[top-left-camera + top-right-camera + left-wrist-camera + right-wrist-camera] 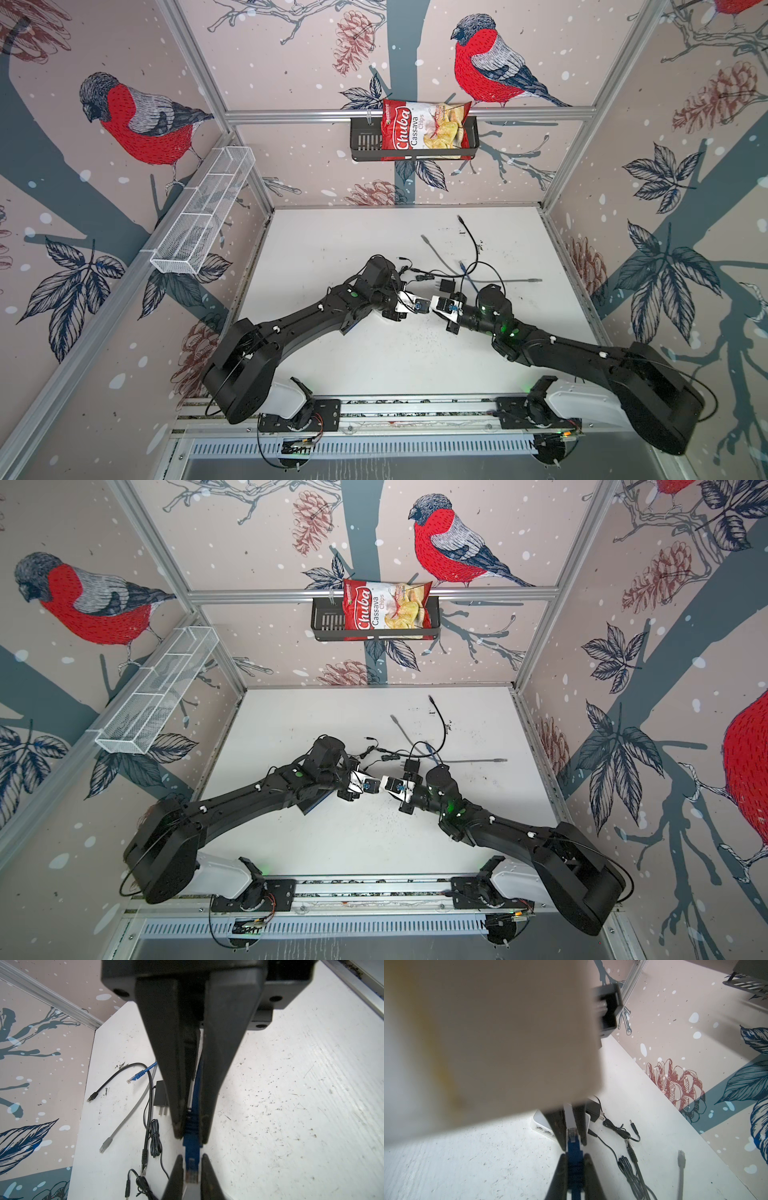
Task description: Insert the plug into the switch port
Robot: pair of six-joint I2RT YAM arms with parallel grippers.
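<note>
The two arms meet tip to tip over the middle of the white surface point(374, 365). The right tool point(191, 1139) is clamped on the blue part of the plug point(191, 1154). The plug's clear tip pokes out past it. The left tool point(572, 1144) sits close on both sides of that clear tip, but I cannot tell if it is squeezing it. So the plug is held between the two tools. The white switch point(539, 1124) lies flat on the surface close by, with its little holes showing. A black adapter point(592, 1108) lies just beside the switch. A grey cable point(124, 1124) and a black cable point(112, 1078) lie near.
</note>
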